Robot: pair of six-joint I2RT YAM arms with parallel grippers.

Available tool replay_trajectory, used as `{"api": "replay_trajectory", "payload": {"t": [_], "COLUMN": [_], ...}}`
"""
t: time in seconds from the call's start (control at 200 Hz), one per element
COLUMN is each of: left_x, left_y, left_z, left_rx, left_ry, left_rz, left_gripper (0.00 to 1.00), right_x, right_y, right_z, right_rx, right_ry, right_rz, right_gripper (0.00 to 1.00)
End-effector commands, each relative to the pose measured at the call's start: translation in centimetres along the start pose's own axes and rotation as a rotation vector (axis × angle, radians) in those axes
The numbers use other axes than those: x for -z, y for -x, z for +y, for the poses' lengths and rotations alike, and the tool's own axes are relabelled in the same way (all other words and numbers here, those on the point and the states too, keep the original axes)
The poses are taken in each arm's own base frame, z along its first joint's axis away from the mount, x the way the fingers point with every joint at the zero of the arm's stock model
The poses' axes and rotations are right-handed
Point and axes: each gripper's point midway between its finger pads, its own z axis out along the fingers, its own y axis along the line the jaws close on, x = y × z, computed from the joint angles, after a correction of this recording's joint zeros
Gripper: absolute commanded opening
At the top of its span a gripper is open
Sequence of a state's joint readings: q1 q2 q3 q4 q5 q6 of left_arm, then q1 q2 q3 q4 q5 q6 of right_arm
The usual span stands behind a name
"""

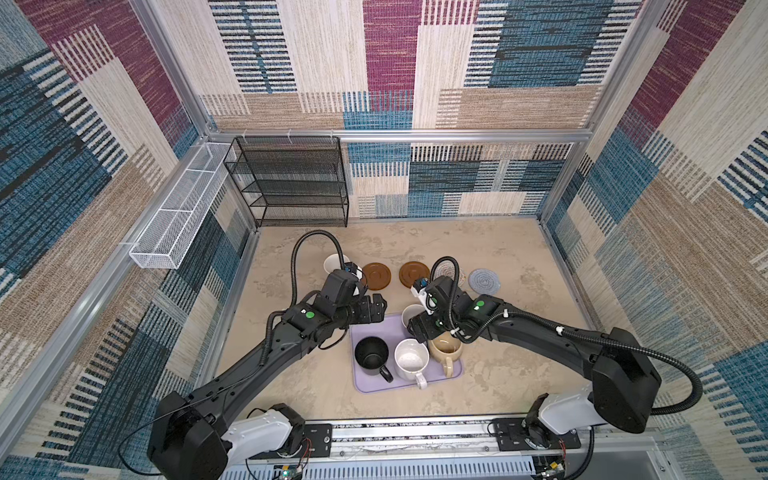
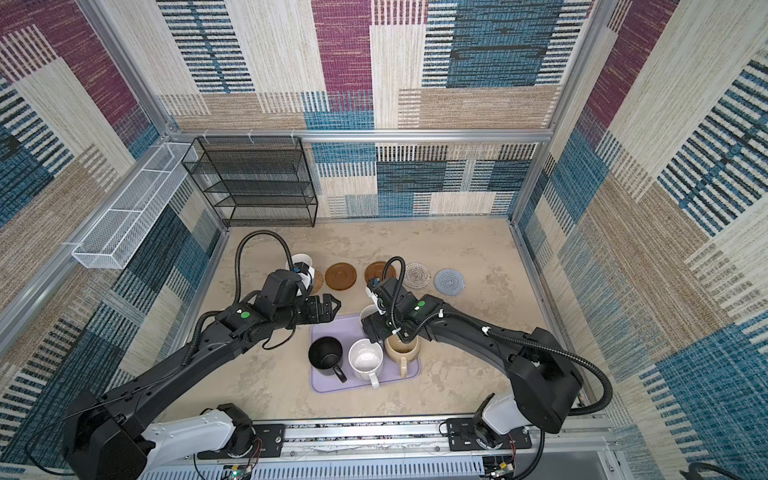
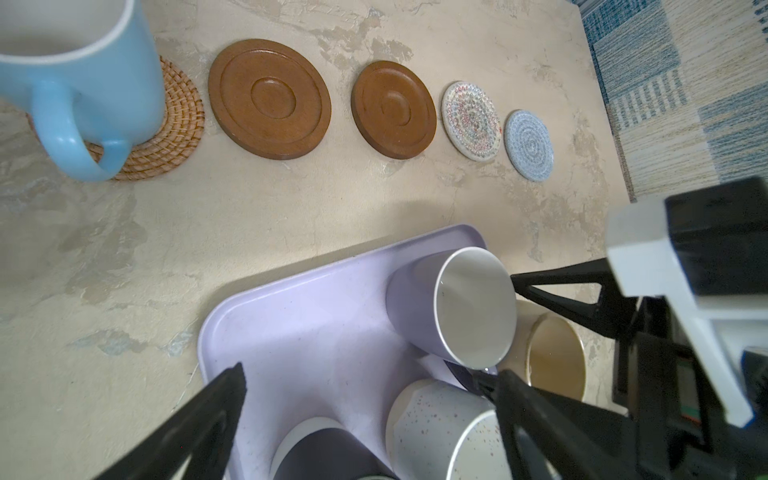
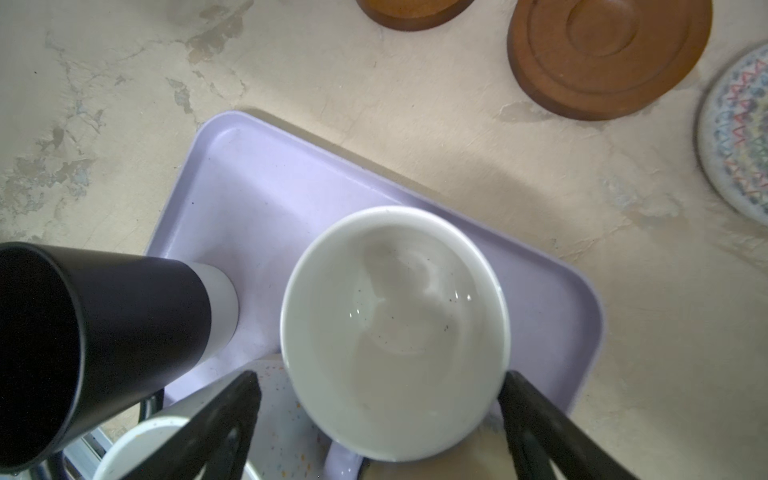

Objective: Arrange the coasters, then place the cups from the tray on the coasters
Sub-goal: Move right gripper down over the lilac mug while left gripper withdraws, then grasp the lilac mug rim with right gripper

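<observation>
Along the near edge of the flat lavender plastic tray (image 1: 374, 385) stand a black handled mug (image 1: 371, 352), a speckled white mug (image 1: 411, 359) and a squat beige mug (image 1: 444, 349). At the tray's far right corner, a lavender mug (image 4: 395, 328) sits between the right gripper (image 4: 380, 379)'s spread jaws, not clamped. The left gripper (image 3: 371, 372), spread and empty, hovers over the tray's far left corner. Beyond the tray, from the left, lie a light blue mug (image 3: 95, 75) on a tan rattan coaster (image 3: 178, 120), a larger brown round coaster (image 3: 270, 99), a smaller brown coaster (image 3: 392, 110), a white crochet coaster (image 3: 471, 120) and a grey-blue crochet coaster (image 3: 528, 145).

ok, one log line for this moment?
coasters: five in row | blue mug: on rattan coaster | tray: four mugs on it | left gripper: open, empty | right gripper: open, flanking lavender mug
</observation>
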State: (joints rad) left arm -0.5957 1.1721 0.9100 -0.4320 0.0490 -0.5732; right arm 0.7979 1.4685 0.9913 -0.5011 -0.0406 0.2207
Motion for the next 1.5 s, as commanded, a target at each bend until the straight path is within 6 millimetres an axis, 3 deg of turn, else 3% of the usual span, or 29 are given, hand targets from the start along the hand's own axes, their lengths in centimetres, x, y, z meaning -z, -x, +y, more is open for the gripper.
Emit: {"api": "replay_trajectory", "payload": {"t": [0.0, 0.531, 0.992, 1.297, 1.497], "left_x": [0.0, -0.8, -0.4, -0.6, -0.6], "left_y": [0.7, 0.5, 0.4, 0.5, 0.6], "left_z": [0.2, 0.7, 0.9, 0.8, 0.7], "left_rx": [0.001, -0.011, -0.012, -0.007, -0.006], "left_ry": [0.012, 0.04, 0.043, 0.036, 0.034], "left_rz": [-0.033, -0.023, -0.037, -0.039, -0.041], "left_gripper": [0.96, 0.96, 0.96, 0.96, 0.96], "right_x": [-0.2, -2.1, -2.3, -2.6, -3.0], "right_y": [0.5, 0.1, 0.7, 2.5, 2.3], "right_z": [0.1, -0.2, -0.8, 1.1, 0.4], "right_rx": [-0.013, -0.019, -0.009, -0.002, 0.033], "right_ry": [-0.01, -0.095, -0.13, -0.035, -0.073], "right_rz": [-0.01, 0.029, 0.015, -0.047, -0.044], "right_gripper": [0.93, 0.98, 0.88, 0.84, 0.84]}}
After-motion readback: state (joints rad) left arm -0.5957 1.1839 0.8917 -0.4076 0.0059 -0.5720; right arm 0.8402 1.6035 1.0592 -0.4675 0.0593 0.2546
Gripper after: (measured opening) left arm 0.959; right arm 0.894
